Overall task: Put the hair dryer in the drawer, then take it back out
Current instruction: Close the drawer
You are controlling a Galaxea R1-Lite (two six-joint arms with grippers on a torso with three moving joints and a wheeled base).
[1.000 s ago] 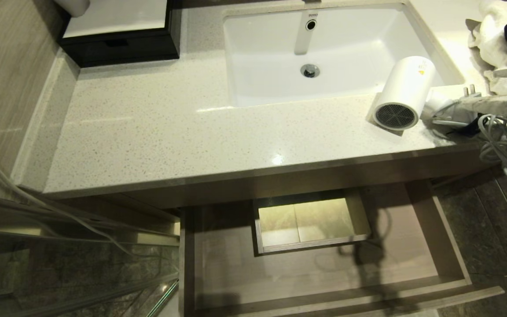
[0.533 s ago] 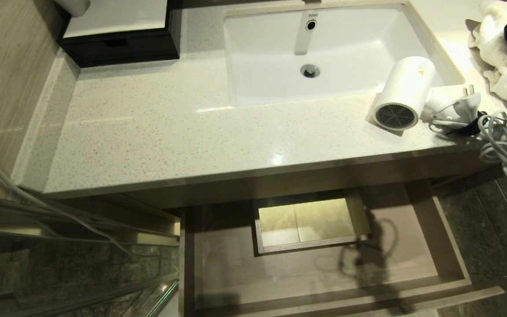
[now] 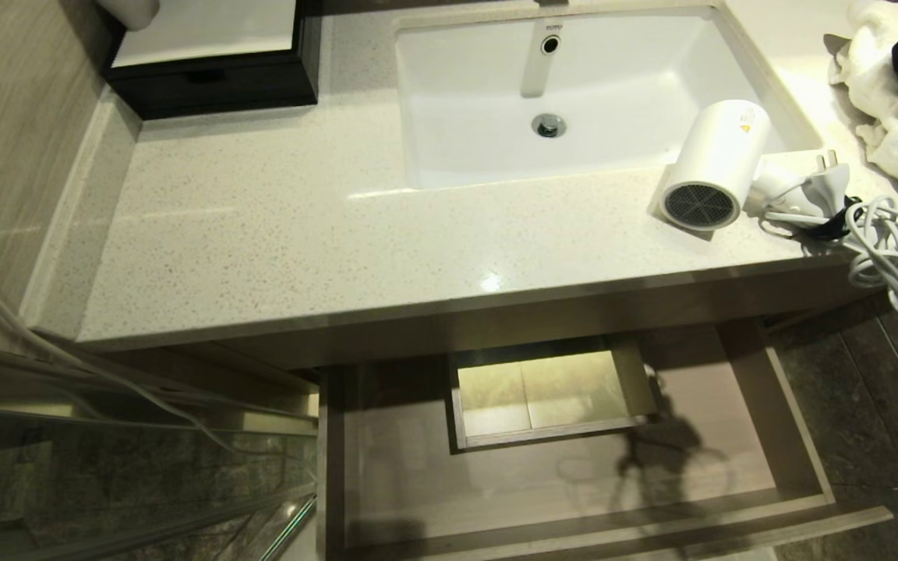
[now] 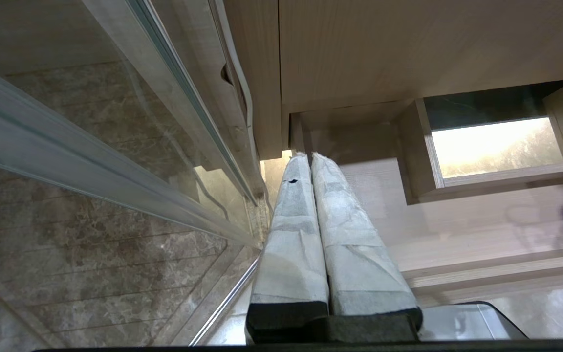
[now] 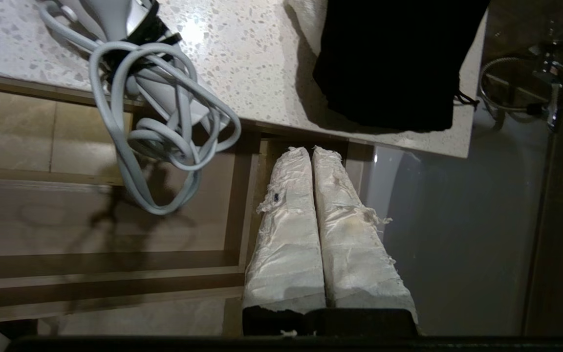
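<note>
Right pincer [image 5: 311, 151], fingers pressed together and empty, hangs off the counter's [image 5: 242, 63] front right corner, beside the hair dryer's [image 3: 718, 164] dangling cord [image 5: 164, 132].

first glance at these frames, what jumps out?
The white hair dryer lying on the counter at the sink's right corner, its cord spilling over the front edge. Below, the drawer stands pulled open with nothing in it. The right claw, shut and holding nothing, hangs above counter height, off the counter's front right corner.
</note>
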